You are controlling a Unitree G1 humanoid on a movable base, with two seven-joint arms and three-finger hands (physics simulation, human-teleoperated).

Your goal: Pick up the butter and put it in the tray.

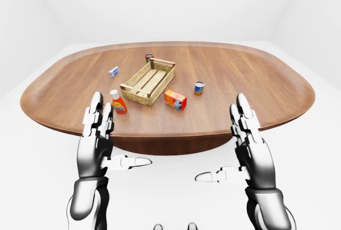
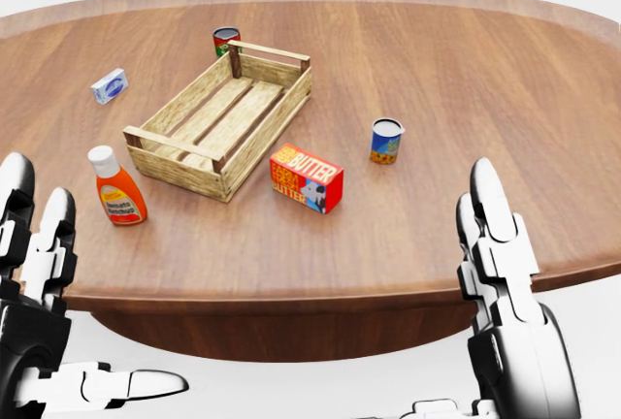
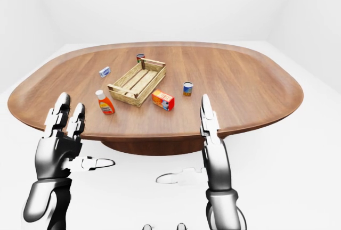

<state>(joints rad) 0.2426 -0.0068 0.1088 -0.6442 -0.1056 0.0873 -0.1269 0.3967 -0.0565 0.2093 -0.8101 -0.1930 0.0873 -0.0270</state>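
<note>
Left-eye view: left hand (image 1: 97, 144) and right hand (image 1: 250, 151) both spread wide, empty, short of the butter (image 2: 306, 178).

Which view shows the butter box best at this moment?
The head view: the butter box appears largest there, its label readable, lying beside the wooden tray. The left-eye and right-eye views show it whole but small and far off, the lettering too small to read.

Bright even light, soft shadows, sharp
</note>
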